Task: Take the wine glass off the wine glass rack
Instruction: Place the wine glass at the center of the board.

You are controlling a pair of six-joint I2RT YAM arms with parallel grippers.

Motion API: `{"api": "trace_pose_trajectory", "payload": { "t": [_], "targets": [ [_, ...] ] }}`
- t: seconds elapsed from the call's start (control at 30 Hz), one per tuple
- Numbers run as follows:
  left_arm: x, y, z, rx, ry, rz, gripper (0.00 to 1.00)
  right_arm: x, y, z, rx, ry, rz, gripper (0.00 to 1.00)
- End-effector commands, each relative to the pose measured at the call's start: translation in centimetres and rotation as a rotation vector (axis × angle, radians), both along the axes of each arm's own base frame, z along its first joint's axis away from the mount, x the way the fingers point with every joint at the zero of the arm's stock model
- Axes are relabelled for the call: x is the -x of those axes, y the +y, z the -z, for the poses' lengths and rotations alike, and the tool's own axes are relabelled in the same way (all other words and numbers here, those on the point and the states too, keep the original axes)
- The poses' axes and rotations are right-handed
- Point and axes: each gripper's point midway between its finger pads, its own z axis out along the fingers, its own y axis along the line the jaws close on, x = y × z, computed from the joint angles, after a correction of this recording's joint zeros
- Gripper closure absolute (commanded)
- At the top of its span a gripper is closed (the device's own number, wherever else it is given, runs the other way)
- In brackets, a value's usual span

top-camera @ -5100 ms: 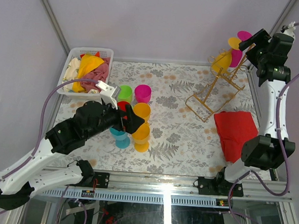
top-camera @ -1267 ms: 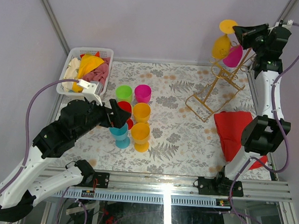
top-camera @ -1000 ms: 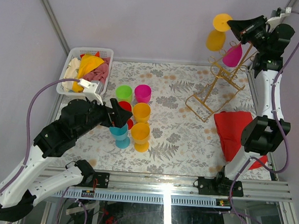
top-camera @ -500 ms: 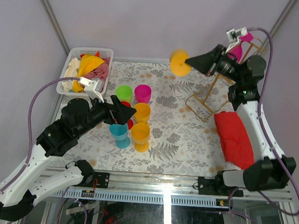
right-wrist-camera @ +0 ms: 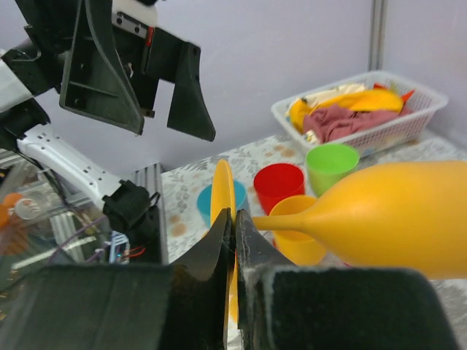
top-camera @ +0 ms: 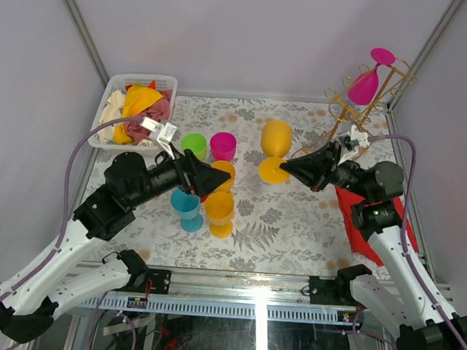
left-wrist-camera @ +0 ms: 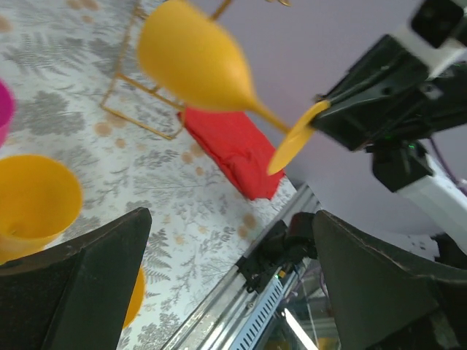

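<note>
Left gripper (top-camera: 209, 177): jaws spread wide, nothing in them, over the cup cluster (top-camera: 219, 208). Right gripper (top-camera: 288, 169) clenched on the yellow wine glass (top-camera: 275, 138). The right wrist view shows the foot disc pinched edge-on; the top view shows the pinch too. Glass hangs sideways over bare table (top-camera: 250, 224), off the wine glass rack (top-camera: 339, 112). 1 pink wine glass (top-camera: 363, 86) hangs there, near the far right corner.
</note>
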Motion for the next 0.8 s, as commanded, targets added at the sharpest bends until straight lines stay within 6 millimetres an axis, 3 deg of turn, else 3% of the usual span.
{"api": "trace_pose_trajectory", "payload": {
  "t": [0.0, 0.13, 0.33, 0.5, 0.63, 0.67, 0.77],
  "targets": [
    [1.6, -3.5, -2.9, 0.099, -0.063, 0.232, 0.12, 1.9, 0.1, -0.1, -0.061, 0.008, -0.017, 1.0],
    [2.5, -5.9, -2.6, 0.111, -0.036, 0.348, 0.21, 2.9, -0.1, 0.8, -0.082, 0.02, -0.027, 1.0],
    [3.3, -9.2, -1.3, 0.066, -0.025, 0.378, 0.24, 5.2, -0.1, 1.7, -0.032, -0.042, -0.106, 1.0],
    [2.7, -9.1, -2.5, 0.09, -0.047, 0.328, 0.19, 7.6, -0.4, 5.7, 0.089, -0.186, -0.191, 1.0],
    [1.9, -8.2, -3.2, 0.1, -0.075, 0.26, 0.16, 9.2, -1.1, 9.3, 0.227, -0.432, -0.243, 1.0],
    [1.7, -8.1, -3.1, 0.098, -0.073, 0.247, 0.14, 9.4, -1.2, 9.8, 0.257, -0.523, -0.245, 1.0],
    [1.2, -8.2, -2.4, 0.072, -0.051, 0.223, 0.13, 9.6, -1.5, 10.9, 0.302, -0.558, -0.261, 1.0]
  ]
}}
